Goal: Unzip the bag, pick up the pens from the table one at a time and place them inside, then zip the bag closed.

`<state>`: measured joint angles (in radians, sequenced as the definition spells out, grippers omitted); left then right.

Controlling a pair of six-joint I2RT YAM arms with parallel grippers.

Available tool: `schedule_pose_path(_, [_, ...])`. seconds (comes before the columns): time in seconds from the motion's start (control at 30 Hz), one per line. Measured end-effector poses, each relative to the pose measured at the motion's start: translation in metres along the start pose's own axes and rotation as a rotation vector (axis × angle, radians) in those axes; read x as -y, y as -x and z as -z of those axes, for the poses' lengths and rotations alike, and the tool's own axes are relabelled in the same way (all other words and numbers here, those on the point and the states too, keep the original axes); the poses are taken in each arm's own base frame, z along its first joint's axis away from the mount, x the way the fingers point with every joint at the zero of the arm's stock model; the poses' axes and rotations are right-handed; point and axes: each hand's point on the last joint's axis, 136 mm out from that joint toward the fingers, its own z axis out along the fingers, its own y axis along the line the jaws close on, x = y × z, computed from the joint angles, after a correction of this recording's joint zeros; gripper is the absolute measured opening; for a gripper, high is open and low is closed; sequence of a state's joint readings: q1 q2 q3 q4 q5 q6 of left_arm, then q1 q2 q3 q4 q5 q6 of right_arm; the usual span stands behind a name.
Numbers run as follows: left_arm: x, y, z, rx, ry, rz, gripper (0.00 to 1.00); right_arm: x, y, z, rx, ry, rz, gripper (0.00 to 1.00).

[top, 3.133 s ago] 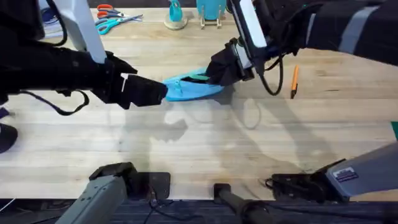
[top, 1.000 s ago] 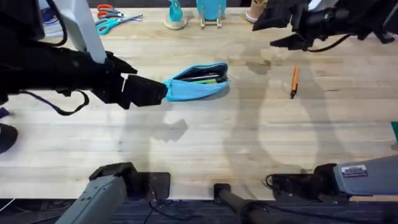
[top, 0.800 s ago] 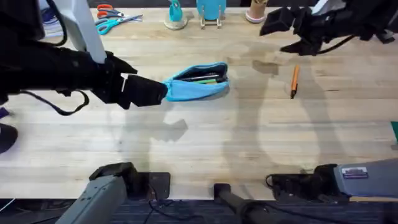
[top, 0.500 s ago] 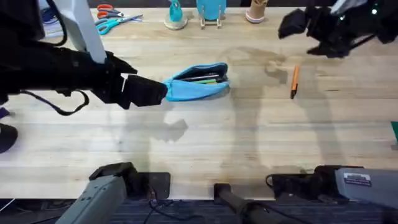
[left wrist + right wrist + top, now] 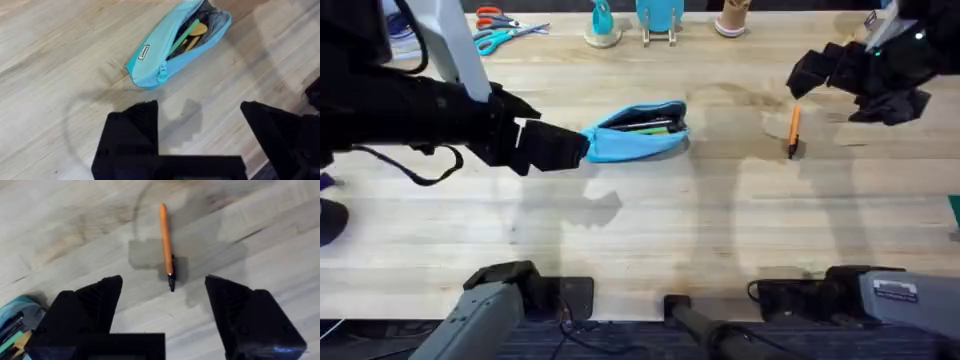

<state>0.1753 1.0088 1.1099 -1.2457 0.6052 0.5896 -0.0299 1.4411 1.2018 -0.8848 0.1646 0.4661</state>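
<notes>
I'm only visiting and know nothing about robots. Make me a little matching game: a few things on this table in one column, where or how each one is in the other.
Things:
1. bag
2. orange pen
3. green pen
4. right tool

States:
A. lying bare on the table
B. open, above the orange pen
C. unzipped, lying near the left tool
D. inside the bag

Pairs: 1-C, 2-A, 3-D, 4-B

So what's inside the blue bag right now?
The bag is unzipped and lying on the table. Through the opening you can see a light green pen and something yellowish-orange beside it. The fabric hides whatever lies deeper inside. The orange pen is not in it.
</notes>
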Motion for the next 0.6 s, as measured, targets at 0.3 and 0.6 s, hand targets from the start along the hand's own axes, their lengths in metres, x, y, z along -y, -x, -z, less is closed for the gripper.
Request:
schedule_pose_path(0.3, [0.0, 0.0, 0.0, 0.0, 0.0, 0.0, 0.995, 0.003, 0.008, 0.033, 0.097, 0.041, -0.02, 0.997])
schedule_pose_path(0.6, [0.0, 0.0, 0.0, 0.0, 0.0, 0.0, 0.996, 0.003, 0.008, 0.034, 0.099, 0.042, -0.021, 0.998])
